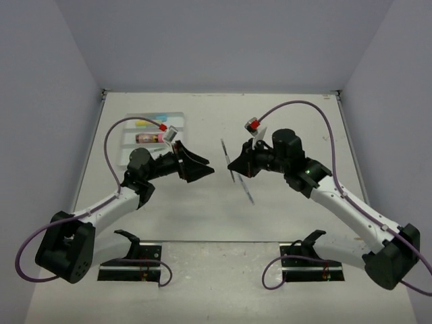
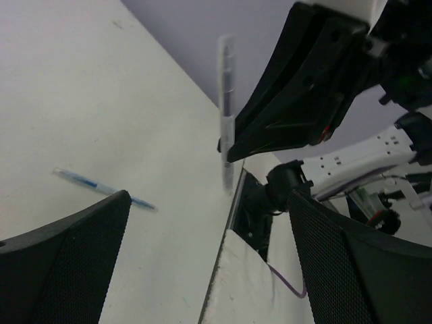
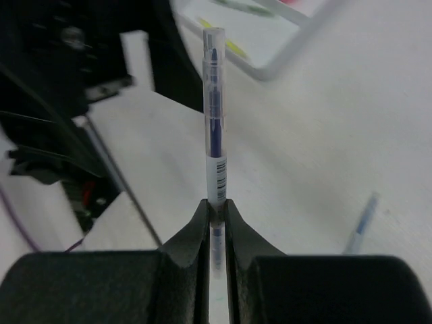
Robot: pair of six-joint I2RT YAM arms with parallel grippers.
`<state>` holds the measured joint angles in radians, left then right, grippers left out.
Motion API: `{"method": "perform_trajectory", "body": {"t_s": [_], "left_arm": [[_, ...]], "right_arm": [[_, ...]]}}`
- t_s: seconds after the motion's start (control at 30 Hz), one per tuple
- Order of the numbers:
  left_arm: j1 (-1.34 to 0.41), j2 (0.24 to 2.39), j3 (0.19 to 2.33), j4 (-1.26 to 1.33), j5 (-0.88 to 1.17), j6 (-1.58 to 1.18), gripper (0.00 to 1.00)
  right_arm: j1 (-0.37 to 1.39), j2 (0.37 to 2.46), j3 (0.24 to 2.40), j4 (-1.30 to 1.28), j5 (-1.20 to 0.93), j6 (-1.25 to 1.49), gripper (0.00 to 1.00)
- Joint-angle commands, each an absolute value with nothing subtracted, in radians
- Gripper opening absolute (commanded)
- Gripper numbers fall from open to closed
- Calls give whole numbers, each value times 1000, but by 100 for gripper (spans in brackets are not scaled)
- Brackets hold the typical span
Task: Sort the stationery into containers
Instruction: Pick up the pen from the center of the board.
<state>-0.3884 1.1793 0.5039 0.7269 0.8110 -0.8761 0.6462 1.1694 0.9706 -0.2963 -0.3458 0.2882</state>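
My right gripper (image 1: 234, 164) is shut on a clear pen with blue ink (image 1: 226, 156) and holds it above the table; in the right wrist view the pen (image 3: 214, 115) stands straight out of the closed jaws (image 3: 216, 206). My left gripper (image 1: 202, 170) is open and empty, a short way left of the held pen, which it faces (image 2: 227, 115). A light blue pen (image 1: 247, 192) lies on the table below the right gripper (image 2: 101, 187) (image 3: 362, 226). The whitish tray (image 1: 181, 116) at the back left holds a yellow pen (image 1: 143, 123) and a stubby pink one (image 1: 148, 138).
The near table edge with both arm bases and black mounts (image 1: 131, 260) lies below. Purple cables loop over each arm. Walls close the table at the back and sides. The tray's corner shows in the right wrist view (image 3: 297, 40).
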Motion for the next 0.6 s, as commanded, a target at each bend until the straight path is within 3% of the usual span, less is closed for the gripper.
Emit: {"method": "perform_trajectory", "body": {"t_s": [0.0, 0.13, 0.23, 0.3, 0.37, 0.43, 0.5, 0.57], "left_arm": [[-495, 1152, 468, 1101, 924, -877, 99], [-541, 1176, 471, 1187, 909, -905, 93], [-561, 1211, 483, 1255, 904, -926, 81], [-571, 1233, 493, 1269, 897, -931, 67], [-578, 1253, 506, 1272, 890, -936, 43], [-583, 1276, 516, 1275, 891, -945, 12], [-584, 1289, 522, 1272, 890, -950, 2], [-583, 1286, 526, 1240, 877, -946, 0]], "right_arm": [[637, 1114, 879, -43, -866, 294, 0], [647, 1074, 868, -9, -959, 326, 0], [659, 1078, 881, -36, -935, 314, 0], [663, 1091, 888, -51, -934, 310, 0], [664, 1098, 887, -55, -930, 309, 0], [664, 1102, 884, -60, -904, 307, 0], [663, 1104, 885, -75, -874, 303, 5], [663, 1103, 886, -97, -830, 298, 24]]}}
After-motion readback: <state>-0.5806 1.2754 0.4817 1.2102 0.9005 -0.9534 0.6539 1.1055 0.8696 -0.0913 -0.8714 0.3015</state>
